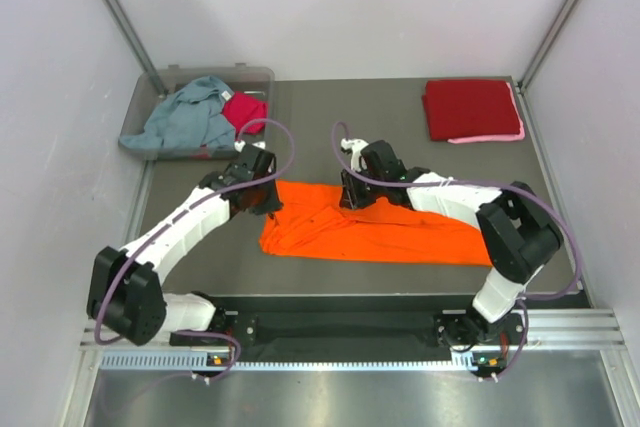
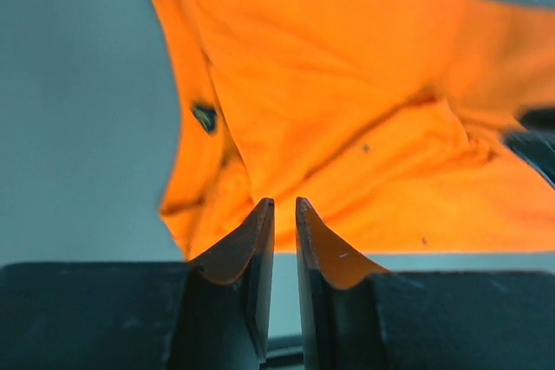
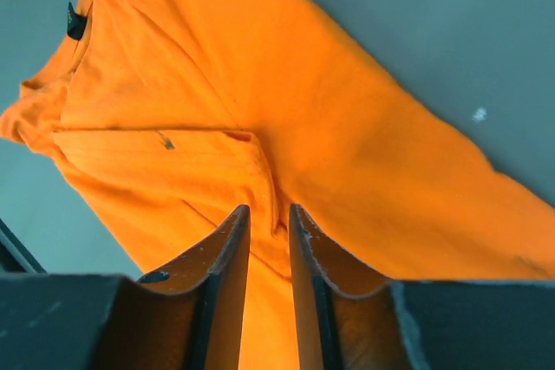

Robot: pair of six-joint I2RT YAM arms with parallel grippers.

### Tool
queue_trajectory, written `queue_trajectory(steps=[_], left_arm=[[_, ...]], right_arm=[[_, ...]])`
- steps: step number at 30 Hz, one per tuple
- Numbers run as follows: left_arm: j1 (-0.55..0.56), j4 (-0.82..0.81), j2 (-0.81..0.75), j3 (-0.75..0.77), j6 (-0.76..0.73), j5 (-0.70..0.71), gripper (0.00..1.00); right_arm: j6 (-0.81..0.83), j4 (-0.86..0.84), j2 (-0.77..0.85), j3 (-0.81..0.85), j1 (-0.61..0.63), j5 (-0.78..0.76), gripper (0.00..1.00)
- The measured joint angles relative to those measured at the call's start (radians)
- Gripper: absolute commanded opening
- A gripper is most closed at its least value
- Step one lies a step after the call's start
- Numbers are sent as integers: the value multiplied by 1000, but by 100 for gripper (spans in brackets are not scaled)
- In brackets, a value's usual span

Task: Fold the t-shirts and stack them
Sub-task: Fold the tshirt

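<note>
Three pale walls (image 1: 340, 7) around a dark grey table (image 1: 330, 117), orange t-shirt (image 1: 370, 232) mid-surface.

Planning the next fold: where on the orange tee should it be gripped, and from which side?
The far long edge of the orange tee, pinched at its left corner and mid-length, coming down from above. It lies flat as a long band, so that loose edge would likely lift and fold over toward the near side.

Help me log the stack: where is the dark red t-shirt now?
In the top external view, the dark red t-shirt lies folded at the far right corner of the table, atop a pink t-shirt, across from the bin.
</note>
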State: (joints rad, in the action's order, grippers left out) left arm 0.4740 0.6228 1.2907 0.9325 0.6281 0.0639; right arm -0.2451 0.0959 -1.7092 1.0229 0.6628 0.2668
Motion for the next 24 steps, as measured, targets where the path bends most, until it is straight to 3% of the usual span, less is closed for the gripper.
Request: queue_trajectory(steps=[7,12,18,24], left_arm=[[-117,-19,150,87,-60,18,34],[-222,-85,208,86,-91,-38,37],[-246,-192,321,89,-141,-129,33],[-245,-214,466,170,-155,-114,25]], right_arm=[[-48,89,144,0,-29,-108,37],[-56,105,232,0,-58,-143,41],[-64,94,272,-29,-61,-161,42],[-76,101,282,-54,-69,-171,43]])
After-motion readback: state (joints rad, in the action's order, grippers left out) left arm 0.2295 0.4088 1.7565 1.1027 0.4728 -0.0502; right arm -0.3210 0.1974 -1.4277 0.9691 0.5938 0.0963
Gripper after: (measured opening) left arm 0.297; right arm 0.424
